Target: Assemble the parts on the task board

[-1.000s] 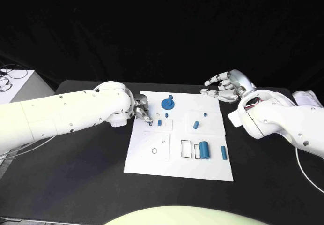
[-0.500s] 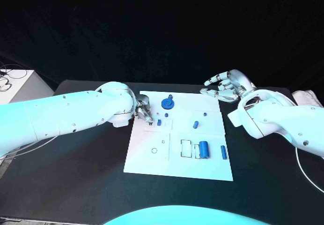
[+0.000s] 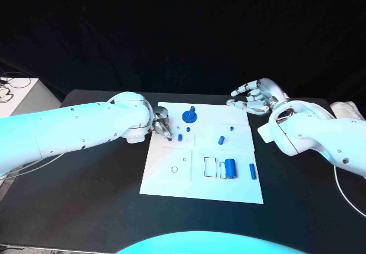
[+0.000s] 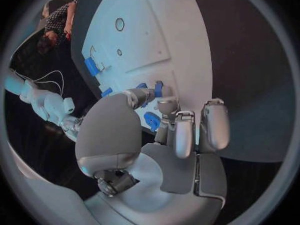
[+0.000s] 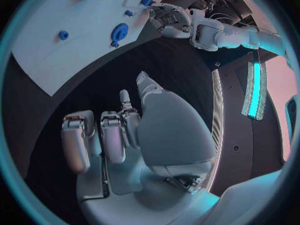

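The robot seemed to be at an early seating step. Its left hand (image 3: 161,127) reached in at the left edge of the white task board (image 3: 172,182), fingertips down beside a small blue peg (image 3: 180,138) on the board's upper left part. In the left wrist view the fingers (image 4: 178,130) curled close around a small blue piece (image 4: 152,120); whether they truly gripped it I could not tell. The next move would likely call for a fine, steady press on that peg. The right hand (image 3: 255,98) hovered past the board's far right corner, fingers loosely curled and apart, holding nothing. A blue gear (image 3: 189,115), a large cylinder (image 3: 230,168) and other blue parts lay on the board.
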